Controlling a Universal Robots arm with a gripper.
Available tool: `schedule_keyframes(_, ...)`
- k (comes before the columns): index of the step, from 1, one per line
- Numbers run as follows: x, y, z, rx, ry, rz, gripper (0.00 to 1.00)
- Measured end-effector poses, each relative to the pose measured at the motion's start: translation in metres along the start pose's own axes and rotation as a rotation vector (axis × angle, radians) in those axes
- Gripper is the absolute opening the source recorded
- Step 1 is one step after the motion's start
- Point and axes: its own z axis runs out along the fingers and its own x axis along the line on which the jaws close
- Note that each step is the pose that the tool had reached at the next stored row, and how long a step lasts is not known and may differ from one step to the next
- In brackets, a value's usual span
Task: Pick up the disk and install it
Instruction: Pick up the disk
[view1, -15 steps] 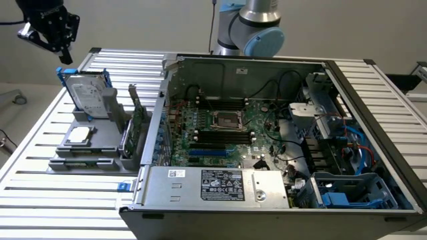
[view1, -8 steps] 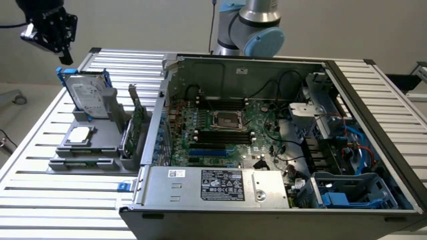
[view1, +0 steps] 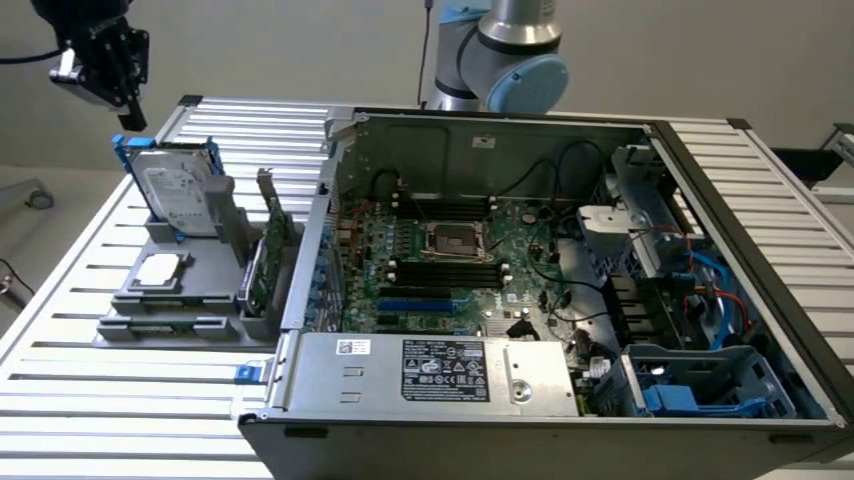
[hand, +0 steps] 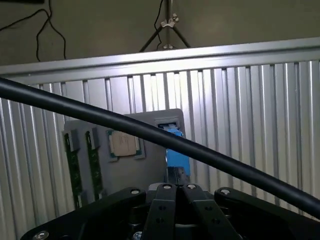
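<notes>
Black gripper (view1: 130, 112) hangs at the exterior view's far left, your fingers pinched together on nothing, above the disk (view1: 178, 190) and apart from it. Disk stands upright, a silver slab with a blue frame, in the grey plastic holder (view1: 160, 325). Flat square chip (view1: 160, 268) lies just below, thin green card (view1: 275, 235) beside, then the open sheet-metal case (view1: 454, 140).

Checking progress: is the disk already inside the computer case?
No, the disk stands upright in the grey holder beside the open computer case.
</notes>
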Motion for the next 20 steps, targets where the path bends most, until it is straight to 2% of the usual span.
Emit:
schedule_keyframes(12,-0.0004,0.0000,0.0014,0.0083,0.0086,-0.216,0.11)
schedule_keyframes(14,-0.0009,0.0004,0.0014,0.0088,0.0125,-0.224,0.11)
schedule_keyframes(16,-0.0009,0.0004,0.0014,0.0086,0.0125,-0.224,0.12)
schedule_keyframes(17,-0.0009,0.0003,0.0013,0.0084,0.0126,-0.224,0.17)
schedule_keyframes(18,-0.0009,0.0003,0.0013,0.0085,0.0126,-0.224,0.17)
schedule_keyframes(19,-0.0009,0.0004,0.0013,0.0084,0.0127,-0.224,0.29)
schedule_keyframes(20,-0.0009,0.0008,0.0013,0.0082,0.0127,-0.224,0.29)
